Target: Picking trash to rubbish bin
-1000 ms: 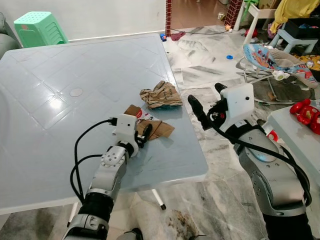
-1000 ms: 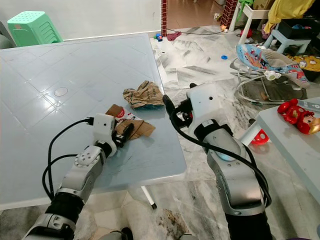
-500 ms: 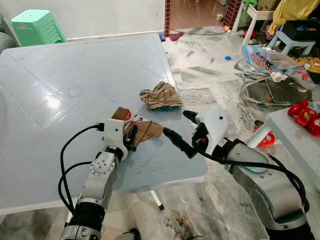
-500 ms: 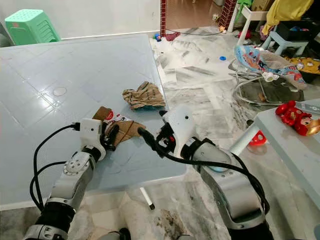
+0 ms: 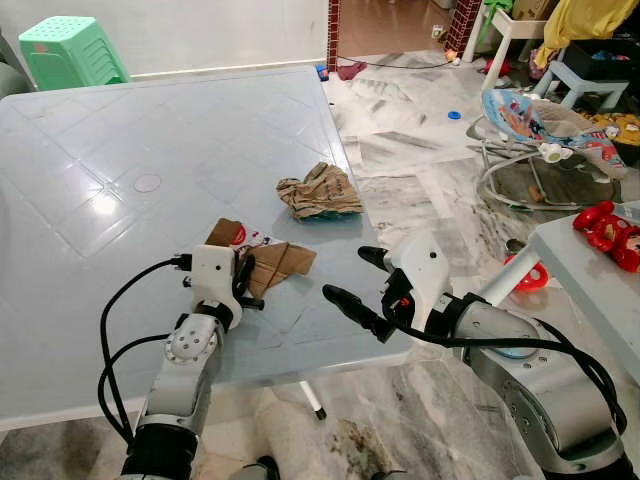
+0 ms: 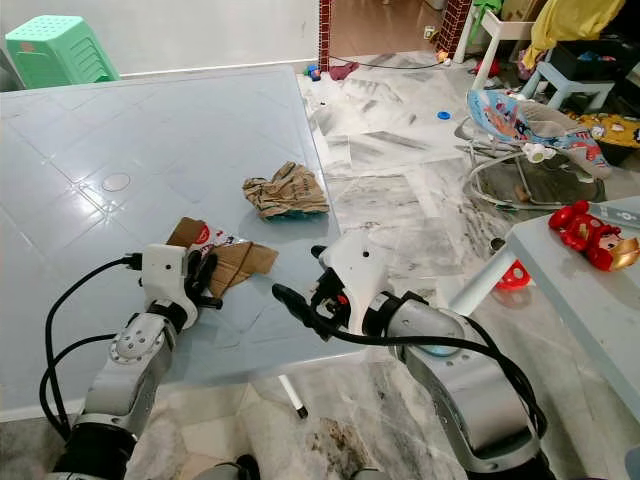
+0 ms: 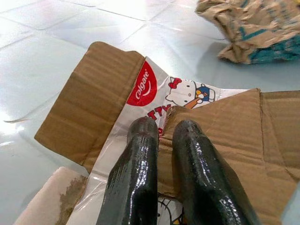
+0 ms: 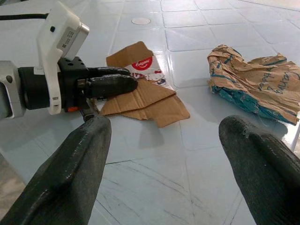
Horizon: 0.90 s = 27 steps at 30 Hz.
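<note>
A flattened brown toothpaste carton (image 5: pixel 282 262) with a red logo and cartoon print lies on the pale blue table (image 5: pixel 100 150). My left gripper (image 5: pixel 246 279) is shut on its near edge; in the left wrist view the fingers (image 7: pixel 140 154) pinch the cardboard flap (image 7: pixel 225 126). A crumpled brown paper bag (image 5: pixel 322 190) sits farther back near the table's right edge. My right gripper (image 5: pixel 348 273) hangs open just above the table's front right part, right of the carton. In the right wrist view the carton (image 8: pixel 145 101) and the bag (image 8: pixel 255 82) lie ahead of it.
The table's right edge (image 5: pixel 385 290) drops to a marble floor with dirt. A green plastic stool (image 5: pixel 75 50) stands at the back left. A baby bouncer (image 5: pixel 540 115) and a low pale table (image 5: pixel 575 265) with a red toy (image 5: pixel 610 225) are on the right.
My left gripper has pulled the carton left and nearer, away from the bag. My right gripper has swung from beside the table to low over its front right part.
</note>
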Motion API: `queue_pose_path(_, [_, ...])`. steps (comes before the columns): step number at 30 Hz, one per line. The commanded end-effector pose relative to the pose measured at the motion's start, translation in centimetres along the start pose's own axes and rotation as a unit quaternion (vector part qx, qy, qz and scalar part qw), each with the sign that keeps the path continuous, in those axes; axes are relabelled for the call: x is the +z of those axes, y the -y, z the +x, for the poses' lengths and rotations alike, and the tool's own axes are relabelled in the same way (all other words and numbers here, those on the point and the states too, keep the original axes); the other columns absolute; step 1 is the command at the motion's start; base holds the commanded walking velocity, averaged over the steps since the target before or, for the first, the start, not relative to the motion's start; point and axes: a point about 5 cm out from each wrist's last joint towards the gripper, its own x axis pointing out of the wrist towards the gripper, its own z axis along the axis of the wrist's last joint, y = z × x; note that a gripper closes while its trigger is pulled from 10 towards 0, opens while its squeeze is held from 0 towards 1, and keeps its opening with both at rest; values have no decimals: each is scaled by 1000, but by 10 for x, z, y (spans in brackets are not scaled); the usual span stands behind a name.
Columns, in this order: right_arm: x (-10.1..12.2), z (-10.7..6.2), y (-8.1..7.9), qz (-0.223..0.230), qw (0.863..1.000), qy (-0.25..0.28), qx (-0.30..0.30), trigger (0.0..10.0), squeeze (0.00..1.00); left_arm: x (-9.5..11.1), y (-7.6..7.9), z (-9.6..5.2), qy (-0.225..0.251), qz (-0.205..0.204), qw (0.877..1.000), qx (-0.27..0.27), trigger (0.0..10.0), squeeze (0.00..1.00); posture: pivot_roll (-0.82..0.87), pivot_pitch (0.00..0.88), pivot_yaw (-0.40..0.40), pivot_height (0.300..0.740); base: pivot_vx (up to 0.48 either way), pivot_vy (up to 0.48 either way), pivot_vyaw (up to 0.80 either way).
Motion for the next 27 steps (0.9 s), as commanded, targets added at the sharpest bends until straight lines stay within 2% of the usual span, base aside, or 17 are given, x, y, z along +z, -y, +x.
queue_pose_path(1, [4, -1, -3, -7, 1000, 5, 6, 10000, 0, -27, -18, -12, -68, 5, 997, 47, 0, 0, -111, 117, -28, 740, 0, 0, 0])
queue_pose_path(2, [5, 1, -2, -6, 1000, 9, 5, 10000, 0, -23, -27, -14, -58, 18, 995, 76, 0, 0, -94, 118, -32, 740, 0, 0, 0])
queue_pose_path(3, [5, 1, -2, -6, 1000, 9, 5, 10000, 0, -23, -27, -14, -58, 18, 995, 76, 0, 0, -94, 118, -32, 740, 0, 0, 0])
queue_pose_path(6, [11, 6, -1, -5, 1000, 21, 7, 10000, 0, -9, -46, -19, -34, 40, 990, 132, 0, 0, -85, 130, -32, 740, 0, 0, 0])
queue_pose_path(11, [12, 7, -1, -5, 1000, 25, 9, 10000, 0, -1, -54, -27, -19, 51, 985, 164, 0, 0, -83, 128, -30, 740, 0, 0, 0])
queue_pose_path(13, [9, 7, -2, -5, 1000, 23, 8, 10000, 0, 4, -53, -36, -4, 51, 983, 179, 0, 0, -76, 127, -29, 740, 0, 0, 0])
queue_pose_path(15, [8, 7, -2, -5, 1000, 22, 8, 10000, 0, 7, -50, -38, 5, 47, 982, 181, 0, 0, -75, 124, -29, 740, 0, 0, 0])
queue_pose_path(16, [8, 7, -2, -6, 1000, 22, 8, 10000, 0, 17, -45, -39, 29, 52, 981, 182, 0, 0, -78, 125, -29, 740, 0, 0, 0])
queue_pose_path(17, [8, 7, -2, -6, 1000, 22, 8, 10000, 0, 17, -45, -39, 29, 52, 981, 182, 0, 0, -78, 125, -29, 740, 0, 0, 0])
queue_pose_path(20, [9, 9, -2, -14, 1000, 23, 10, 10000, 0, 38, -36, -34, 85, 54, 978, 182, 0, 0, -74, 121, -29, 740, 0, 0, 0])
queue_pose_path(21, [9, 9, -2, -14, 1000, 23, 10, 10000, 0, 38, -36, -34, 85, 54, 978, 182, 0, 0, -74, 121, -29, 740, 0, 0, 0])
queue_pose_path(24, [9, 10, -2, -17, 1000, 25, 10, 10000, 0, 59, -32, -33, 130, 72, 971, 187, 0, 0, -75, 120, -27, 740, 0, 0, 0])
queue_pose_path(27, [9, 11, -1, -18, 1000, 25, 8, 10000, 0, 68, -30, -32, 144, 89, 969, 182, 0, 0, -74, 122, -23, 740, 0, 0, 0])
